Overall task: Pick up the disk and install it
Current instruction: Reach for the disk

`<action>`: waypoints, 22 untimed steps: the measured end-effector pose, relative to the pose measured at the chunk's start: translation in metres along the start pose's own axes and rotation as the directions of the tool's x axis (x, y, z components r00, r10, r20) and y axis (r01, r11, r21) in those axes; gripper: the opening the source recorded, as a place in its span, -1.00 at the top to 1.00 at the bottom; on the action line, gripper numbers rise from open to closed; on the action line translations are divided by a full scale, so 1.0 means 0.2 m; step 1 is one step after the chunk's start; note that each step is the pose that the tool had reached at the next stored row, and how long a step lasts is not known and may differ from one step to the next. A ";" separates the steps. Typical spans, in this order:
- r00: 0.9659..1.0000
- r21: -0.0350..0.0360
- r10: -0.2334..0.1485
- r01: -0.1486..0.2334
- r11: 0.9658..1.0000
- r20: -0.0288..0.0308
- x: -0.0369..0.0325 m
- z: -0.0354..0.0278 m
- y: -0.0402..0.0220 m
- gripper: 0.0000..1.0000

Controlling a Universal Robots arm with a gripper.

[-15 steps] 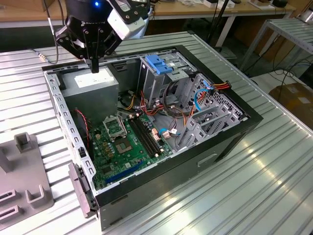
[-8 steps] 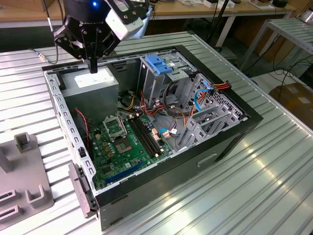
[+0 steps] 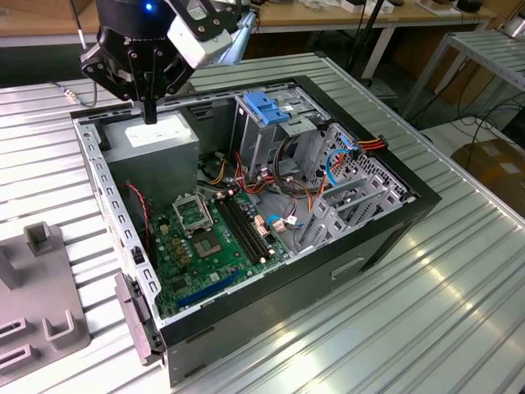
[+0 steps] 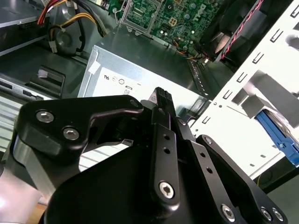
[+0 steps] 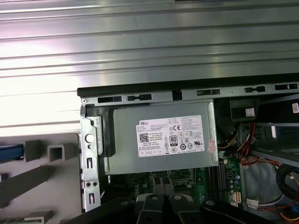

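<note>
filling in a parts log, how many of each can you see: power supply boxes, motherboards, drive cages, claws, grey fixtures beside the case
power supply box: 1
motherboard: 1
drive cage with blue top: 1
claw: 1
grey fixture: 1
total: 5

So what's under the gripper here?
The power supply, white sticker up, sits in a corner of the case below the shut, empty gripper. The motherboard shows beside it. Whatever lies beneath the supply is covered by it.
</note>
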State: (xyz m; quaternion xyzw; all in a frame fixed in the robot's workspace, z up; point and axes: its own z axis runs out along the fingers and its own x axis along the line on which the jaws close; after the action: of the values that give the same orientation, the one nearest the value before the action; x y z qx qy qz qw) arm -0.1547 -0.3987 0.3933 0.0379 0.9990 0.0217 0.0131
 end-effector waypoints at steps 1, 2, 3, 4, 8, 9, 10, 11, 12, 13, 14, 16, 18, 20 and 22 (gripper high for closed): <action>1.000 0.000 0.000 0.000 1.000 0.000 0.007 0.000 -0.001 0.80; 1.000 0.000 0.000 0.000 1.000 0.000 0.013 0.000 -0.001 0.80; 1.000 0.000 0.000 0.000 1.000 0.000 0.021 -0.001 -0.002 0.80; 1.000 0.000 0.000 0.000 1.000 0.000 0.025 -0.001 -0.002 0.80; 1.000 0.000 0.000 0.000 1.000 0.000 0.049 -0.001 -0.004 0.80; 1.000 0.000 0.000 0.000 1.000 0.000 0.052 -0.002 -0.004 0.80; 1.000 0.000 0.000 0.000 1.000 0.000 0.054 -0.001 -0.004 0.80; 1.000 0.000 0.000 0.000 1.000 0.000 0.057 -0.002 -0.004 0.80; 1.000 0.000 0.000 0.000 1.000 0.000 0.059 -0.002 -0.004 0.80; 1.000 0.000 0.000 0.000 1.000 0.000 0.061 -0.002 -0.005 0.80; 1.000 0.000 0.000 0.000 1.000 0.000 0.064 -0.002 -0.005 0.80; 1.000 0.000 0.000 0.000 1.000 0.000 0.067 -0.002 -0.005 0.80; 1.000 0.000 0.000 0.000 1.000 0.000 0.070 -0.002 -0.005 0.80; 1.000 0.000 0.000 0.000 1.000 0.000 0.073 -0.002 -0.006 0.80; 1.000 0.000 0.000 0.000 1.000 0.000 0.076 -0.002 -0.006 0.80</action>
State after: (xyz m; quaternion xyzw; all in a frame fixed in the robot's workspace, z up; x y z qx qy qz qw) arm -0.1700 -0.3987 0.3933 0.0379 0.9990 0.0217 0.0131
